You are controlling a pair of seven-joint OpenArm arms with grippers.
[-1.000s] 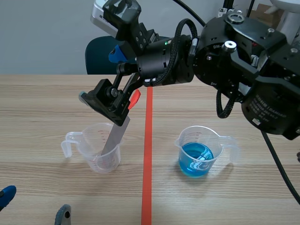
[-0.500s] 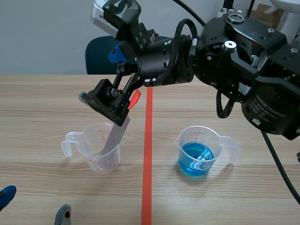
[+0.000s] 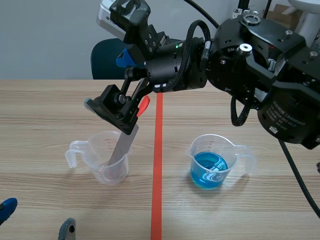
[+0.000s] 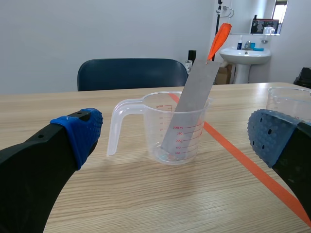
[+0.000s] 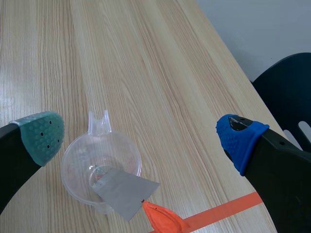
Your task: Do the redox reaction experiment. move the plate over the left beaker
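A grey metal plate (image 3: pixel 121 147) with an orange-red tab (image 3: pixel 143 105) at its top stands tilted inside the clear left beaker (image 3: pixel 107 165), leaning on the rim. My right gripper (image 3: pixel 106 80) hangs open above the beaker, and its green-padded finger is close to the plate's upper end. In the right wrist view the plate (image 5: pixel 124 191) and beaker (image 5: pixel 92 167) lie below the gap of the right gripper (image 5: pixel 141 138), with no finger touching them. Low at the near table edge my left gripper (image 3: pixel 35 220) is open. Ahead of the left gripper (image 4: pixel 175 138) stand the beaker (image 4: pixel 175 126) and plate (image 4: pixel 192 104).
A second clear beaker (image 3: pixel 212 162) holding blue liquid stands right of the orange-red tape line (image 3: pixel 156 190). A dark blue chair (image 4: pixel 131 73) is behind the table's far edge. The right arm's bulk hangs over the table's right half.
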